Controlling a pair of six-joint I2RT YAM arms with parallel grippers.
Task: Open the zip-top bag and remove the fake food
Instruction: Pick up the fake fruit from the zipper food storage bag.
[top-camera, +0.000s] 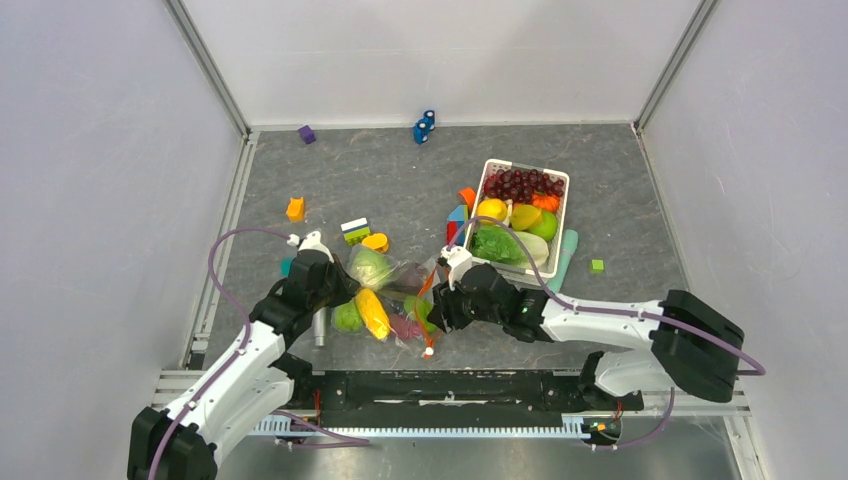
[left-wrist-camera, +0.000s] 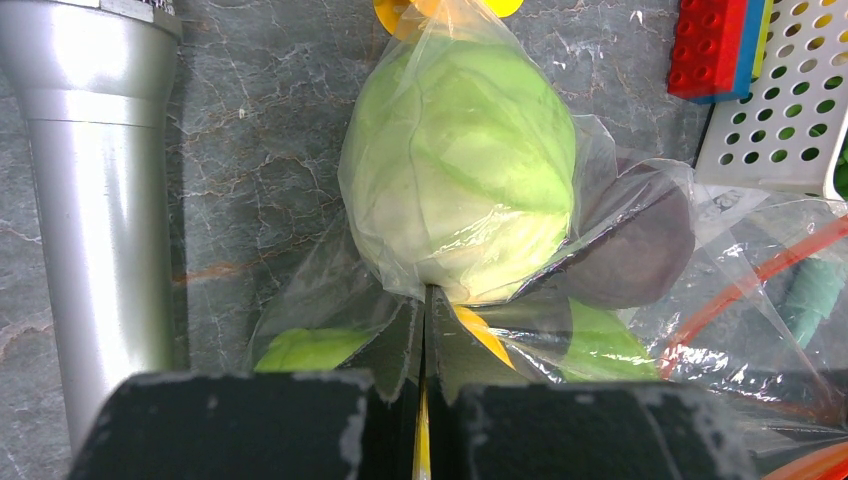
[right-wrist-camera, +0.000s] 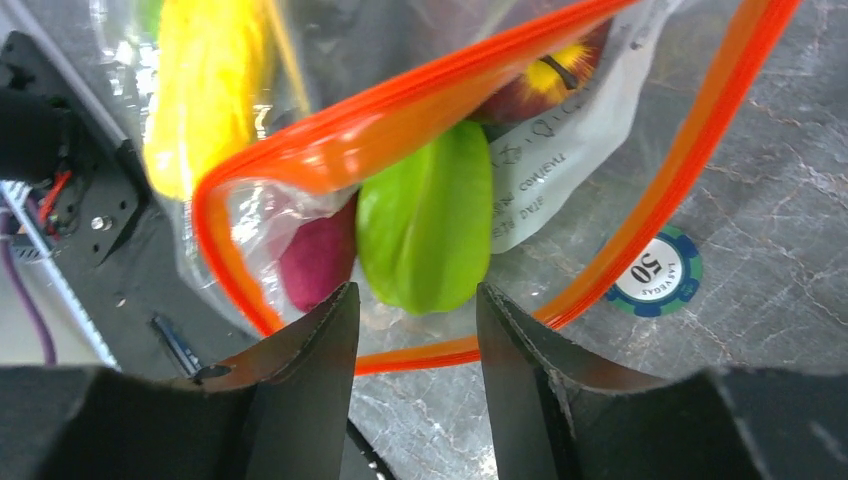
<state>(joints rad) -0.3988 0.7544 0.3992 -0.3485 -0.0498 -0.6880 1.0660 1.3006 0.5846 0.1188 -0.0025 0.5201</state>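
Observation:
The zip-top bag (top-camera: 392, 292) lies between the two arms, clear, with its red-orange zipper strip (right-wrist-camera: 400, 120) parted into an open loop. My left gripper (left-wrist-camera: 427, 300) is shut on a fold of the bag's plastic just below the pale green cabbage (left-wrist-camera: 460, 170). The dark eggplant (left-wrist-camera: 640, 240) sits to the cabbage's right. My right gripper (right-wrist-camera: 415, 300) stands open at the bag's mouth, its fingertips either side of a green fruit (right-wrist-camera: 430, 230) without touching it. The magenta sweet potato (right-wrist-camera: 320, 255) and yellow corn (right-wrist-camera: 205, 90) lie inside, to the left.
A white basket (top-camera: 556, 225) with grapes and other produce stands right of the bag. A silver cylinder (left-wrist-camera: 90, 200) lies left of it. A poker chip (right-wrist-camera: 655, 270) rests on the table by the zipper. Coloured blocks (top-camera: 355, 230) are scattered farther back.

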